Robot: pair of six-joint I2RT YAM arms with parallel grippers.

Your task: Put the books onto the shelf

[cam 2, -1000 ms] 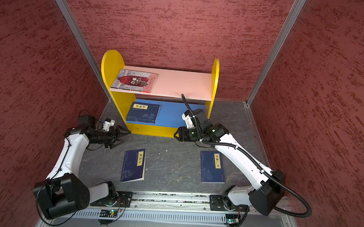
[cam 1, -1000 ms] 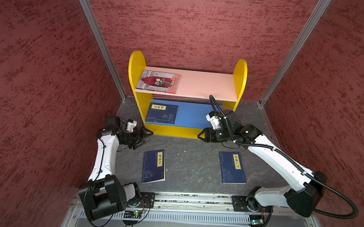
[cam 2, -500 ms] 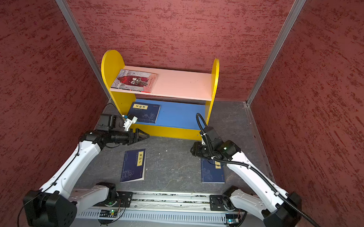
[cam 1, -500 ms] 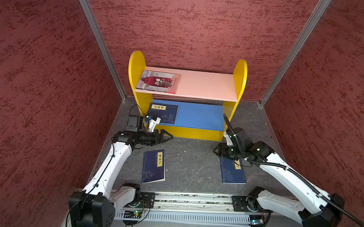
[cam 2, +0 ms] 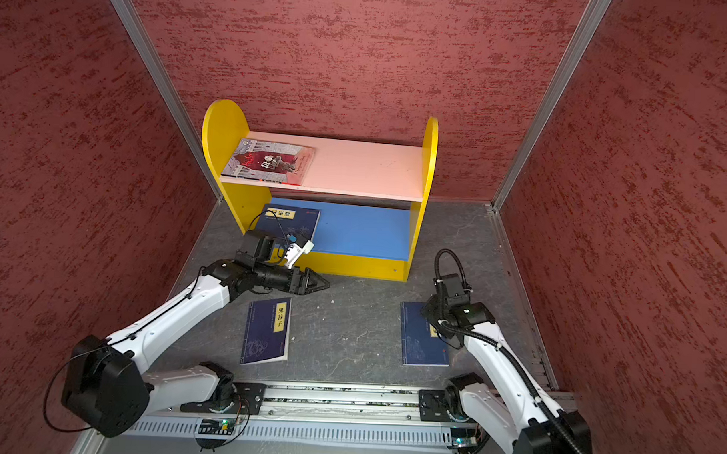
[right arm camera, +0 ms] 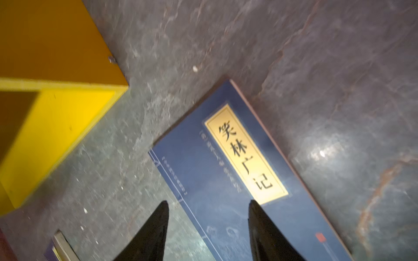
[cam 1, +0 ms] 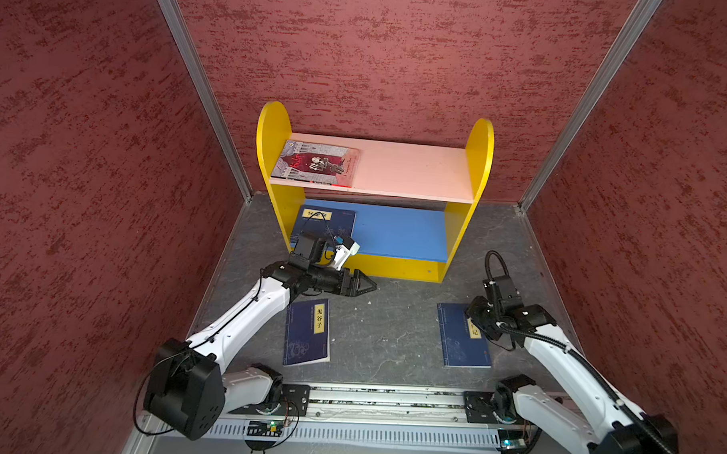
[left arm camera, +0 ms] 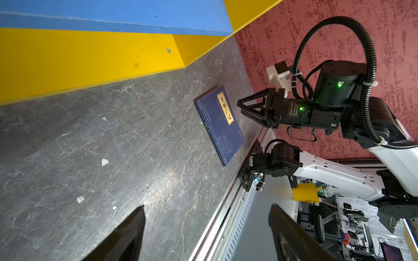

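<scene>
The shelf (cam 1: pixel 271 141) (cam 2: pixel 221 135) stands against the back wall. On its pink upper board lies a red-and-grey book (cam 1: pixel 316 165). A navy book (cam 1: pixel 326 222) rests on the blue lower board, partly hidden behind my left wrist. Two navy books lie flat on the floor: one at the left (cam 1: pixel 307 332) (cam 2: pixel 266 330), one at the right (cam 1: pixel 462 339) (left arm camera: pixel 220 124) (right arm camera: pixel 237 180). My left gripper (cam 1: pixel 368 285) (left arm camera: pixel 207 206) hangs open and empty in front of the shelf's base. Just above the right book, my right gripper (left arm camera: pixel 239 108) (right arm camera: pixel 208 202) is open, one finger over its cover.
Red textured walls close in the left, back and right. A metal rail (cam 1: pixel 389 399) with both arm bases runs along the front edge. Dark stone floor (cam 1: pixel 392 320) lies between the two floor books. A yellow bucket (left arm camera: pixel 305 195) sits outside the cell.
My left arm has swung from the left wall to the front of the shelf. My right arm has drawn back from the shelf and come down over the right floor book.
</scene>
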